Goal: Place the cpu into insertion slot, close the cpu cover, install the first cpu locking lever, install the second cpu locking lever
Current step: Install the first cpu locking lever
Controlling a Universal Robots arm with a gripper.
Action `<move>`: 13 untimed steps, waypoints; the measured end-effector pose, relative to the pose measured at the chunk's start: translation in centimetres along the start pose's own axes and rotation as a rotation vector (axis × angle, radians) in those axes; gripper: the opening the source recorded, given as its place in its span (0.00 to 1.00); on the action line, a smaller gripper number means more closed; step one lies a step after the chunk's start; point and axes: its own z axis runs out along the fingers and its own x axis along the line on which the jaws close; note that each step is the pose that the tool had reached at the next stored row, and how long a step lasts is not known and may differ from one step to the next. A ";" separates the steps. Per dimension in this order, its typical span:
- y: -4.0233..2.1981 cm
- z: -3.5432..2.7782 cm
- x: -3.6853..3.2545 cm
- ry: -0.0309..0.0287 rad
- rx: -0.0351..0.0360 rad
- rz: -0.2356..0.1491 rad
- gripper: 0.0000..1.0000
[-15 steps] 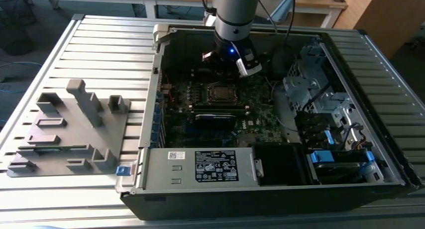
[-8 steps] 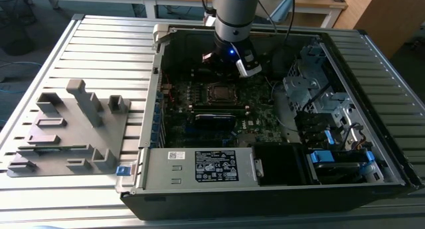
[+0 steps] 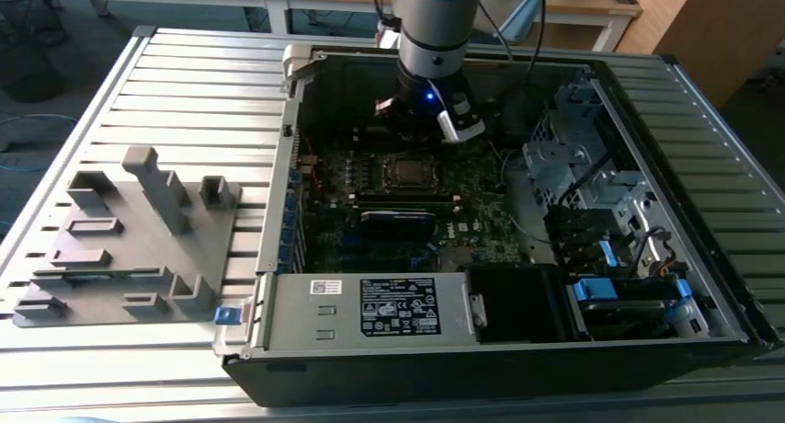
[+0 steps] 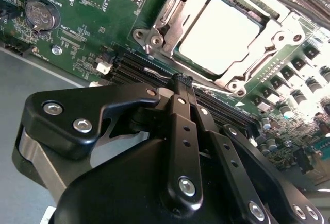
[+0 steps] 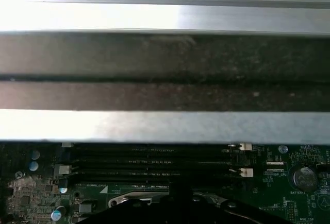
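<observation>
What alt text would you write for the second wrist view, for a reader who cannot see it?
The black gripper, fingertips together, is close beside the insertion slot, where the cpu lies framed by the silvery cpu cover on the green motherboard.

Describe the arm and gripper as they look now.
The arm is a silver-grey tube with a light-blue joint cap, a black wrist carrying a small blue light, and a black cable beside it. The gripper is matt black: angular link plates, silver screws, slim perforated jaws.
</observation>
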 end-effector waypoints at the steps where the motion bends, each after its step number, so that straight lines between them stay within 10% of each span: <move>1: 0.00 0.01 -0.06 -0.0001 0.0006 0.001 0.11; 13: 0.47 0.21 -0.09 -0.0158 0.0050 0.087 0.11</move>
